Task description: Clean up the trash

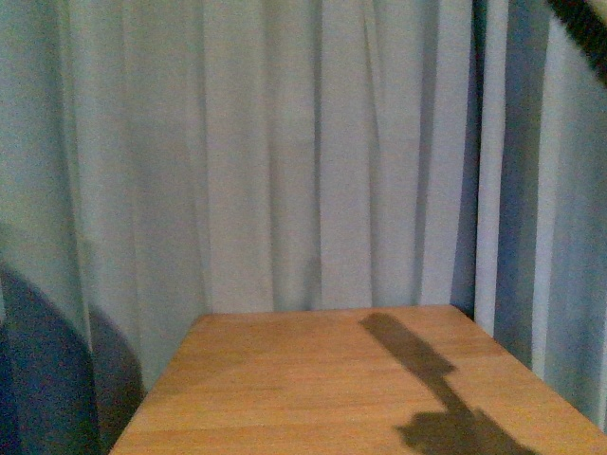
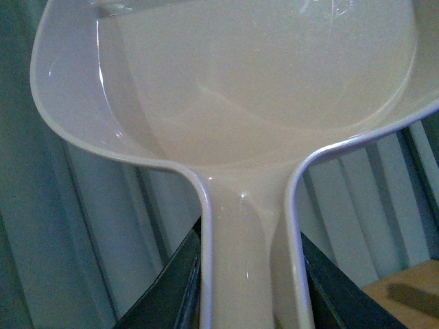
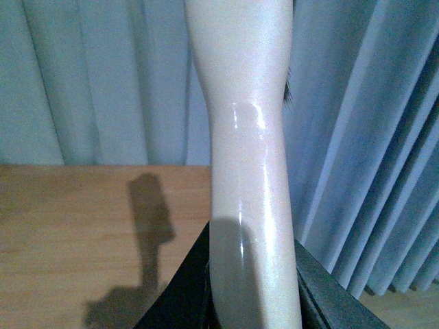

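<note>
**Both hands full, table edges close to the curtain**

My left gripper (image 2: 250,298) is closed narrow on the handle of the dustpan (image 2: 260,103), a dark jaw pressed to each side; the white pan's rim flares wide beyond my wrist, with curtain folds behind it. My right gripper (image 3: 254,298) clamps the cream brush handle (image 3: 247,171) the same way.

Ahead, the wooden table (image 1: 313,379) ends just before the pale curtain (image 1: 285,142); its left edge slants toward me beside a dim gap; its right edge runs near the hanging folds. A tool's shadow (image 1: 427,389) crosses the right part of the wood. The tissue wad shows in none of my views; I cannot tell where it lies.
</note>
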`<state>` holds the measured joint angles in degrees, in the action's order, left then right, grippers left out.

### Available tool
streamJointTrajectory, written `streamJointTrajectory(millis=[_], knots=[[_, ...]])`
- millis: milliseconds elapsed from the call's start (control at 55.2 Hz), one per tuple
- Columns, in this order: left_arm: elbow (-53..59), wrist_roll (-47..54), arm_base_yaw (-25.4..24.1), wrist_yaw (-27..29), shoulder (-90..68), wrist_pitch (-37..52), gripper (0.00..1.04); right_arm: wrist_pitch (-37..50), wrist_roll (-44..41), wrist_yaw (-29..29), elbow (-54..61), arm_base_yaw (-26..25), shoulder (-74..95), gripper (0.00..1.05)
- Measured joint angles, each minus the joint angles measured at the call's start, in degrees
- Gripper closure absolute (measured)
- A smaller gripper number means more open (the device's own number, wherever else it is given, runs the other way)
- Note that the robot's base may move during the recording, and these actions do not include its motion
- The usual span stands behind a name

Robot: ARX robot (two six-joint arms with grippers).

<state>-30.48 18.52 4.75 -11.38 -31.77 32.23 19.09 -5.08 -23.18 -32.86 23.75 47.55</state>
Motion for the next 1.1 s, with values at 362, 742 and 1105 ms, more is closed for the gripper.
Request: streamJointTrajectory(millis=[362, 742, 1105], knots=[[0.00, 0.00, 0.00, -0.02, 0.02, 0.00, 0.77, 5.84, -4.02, -5.68, 4.92, 1.95, -12.00, 0.85], [0.00, 0.00, 0.00, -0.02, 0.02, 0.00, 0.77, 12.22, -8.87, -9.11, 7.30, 5.44, -14.62, 0.85], [0.11, 0.00, 0.00, 0.02, 0.00, 0.00, 0.77, 12.35, -9.38, -9.84, 7.37, 5.44, -15.12, 0.85]])
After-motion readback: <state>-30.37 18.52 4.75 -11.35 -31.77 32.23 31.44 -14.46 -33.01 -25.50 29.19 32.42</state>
